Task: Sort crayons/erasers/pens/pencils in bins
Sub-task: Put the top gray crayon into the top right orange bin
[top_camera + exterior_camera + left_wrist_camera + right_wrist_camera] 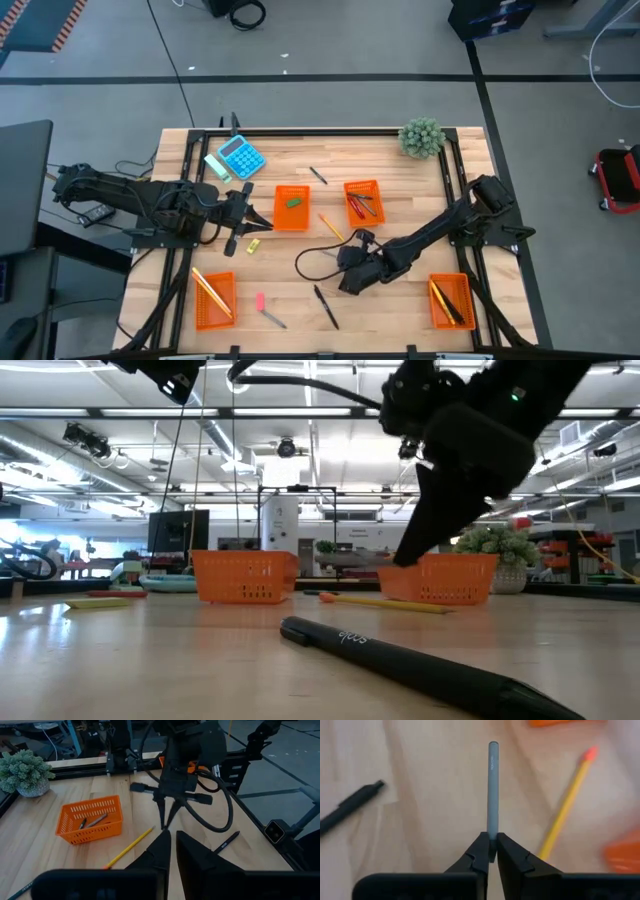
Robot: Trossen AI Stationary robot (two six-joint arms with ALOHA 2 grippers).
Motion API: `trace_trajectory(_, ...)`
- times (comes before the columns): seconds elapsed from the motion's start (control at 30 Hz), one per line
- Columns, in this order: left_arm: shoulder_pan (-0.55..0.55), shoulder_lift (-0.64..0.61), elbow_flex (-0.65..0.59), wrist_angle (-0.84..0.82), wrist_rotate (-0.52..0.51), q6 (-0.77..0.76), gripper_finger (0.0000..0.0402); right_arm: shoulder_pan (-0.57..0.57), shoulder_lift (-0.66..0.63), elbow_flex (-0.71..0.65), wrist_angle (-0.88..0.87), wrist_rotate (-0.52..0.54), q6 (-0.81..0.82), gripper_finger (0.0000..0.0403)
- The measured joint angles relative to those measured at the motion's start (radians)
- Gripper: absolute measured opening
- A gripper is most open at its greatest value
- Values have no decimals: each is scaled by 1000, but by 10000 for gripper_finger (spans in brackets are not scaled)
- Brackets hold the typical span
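Right pincer [490,851] is clamped on the end of a grey crayon [492,790], lifted off the bench [400,310]. A yellow pencil [565,807] lies just beside it, a black pen [350,810] on the other side, nothing blocking. Left pincer [171,851] sits nearly closed, empty, well apart near the green-eraser bin [291,207].

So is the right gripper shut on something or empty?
Shut on a grey stick: the right gripper has its fingers pinched on the stick's end, above the table.
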Motion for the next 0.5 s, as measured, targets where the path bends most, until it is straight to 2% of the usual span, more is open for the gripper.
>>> trace_trajectory(0.23,0,0,0,0,0,0,36,-8,-1,140,-317,179,55,33)
trace_trajectory(0.5,0,0,0,-1,0,0,36,-76,-6,181,-498,193,72,33)
